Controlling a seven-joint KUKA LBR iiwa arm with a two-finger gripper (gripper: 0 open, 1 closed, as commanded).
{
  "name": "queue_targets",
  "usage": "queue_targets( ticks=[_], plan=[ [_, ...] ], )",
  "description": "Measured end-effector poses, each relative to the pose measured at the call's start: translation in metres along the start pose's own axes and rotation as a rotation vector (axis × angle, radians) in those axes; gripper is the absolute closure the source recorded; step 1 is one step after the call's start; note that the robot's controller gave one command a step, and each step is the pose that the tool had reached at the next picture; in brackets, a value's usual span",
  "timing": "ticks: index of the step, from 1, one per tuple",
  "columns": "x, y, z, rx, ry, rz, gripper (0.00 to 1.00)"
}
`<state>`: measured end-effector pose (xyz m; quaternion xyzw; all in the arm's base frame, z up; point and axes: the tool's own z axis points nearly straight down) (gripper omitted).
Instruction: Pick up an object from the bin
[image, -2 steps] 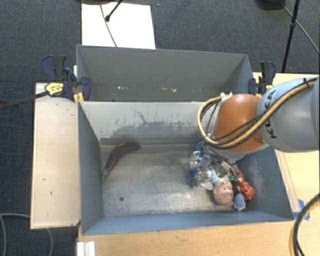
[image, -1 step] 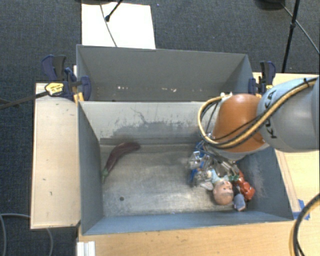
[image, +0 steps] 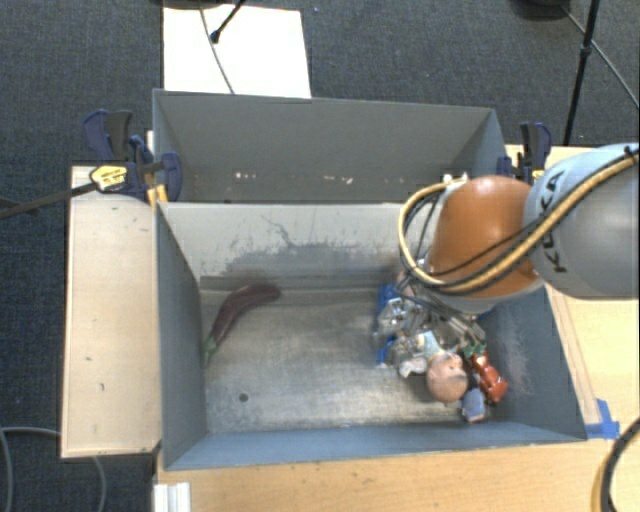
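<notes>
My gripper (image: 405, 325) hangs low in the right part of the bin, under the orange wrist cover, right above a small heap of toys. Nearest to it are a blue piece (image: 386, 300) at its left side, a pink round doll's head (image: 447, 379) just below it, and a small red-orange toy (image: 489, 379) to the right of that head. A little blue-grey bit (image: 473, 405) lies at the heap's front. Whether anything sits between the jaws is hidden by the metal body.
A dark purple eggplant-shaped toy (image: 238, 307) lies alone by the bin's left wall, far from the gripper. The arm and its yellow-black cables come in from the right over the bin's rim.
</notes>
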<state>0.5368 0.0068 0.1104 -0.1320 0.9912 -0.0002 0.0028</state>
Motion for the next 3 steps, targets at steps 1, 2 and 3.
queue_targets(
  ticks=[1, 2, 3],
  plan=[
    [0.006, 0.003, -0.013, -0.004, 0.011, -0.008, 1.00],
    [-0.002, -0.001, -0.056, -0.002, 0.006, 0.115, 1.00],
    [-0.003, -0.002, -0.097, -0.003, 0.008, -0.046, 1.00]
  ],
)
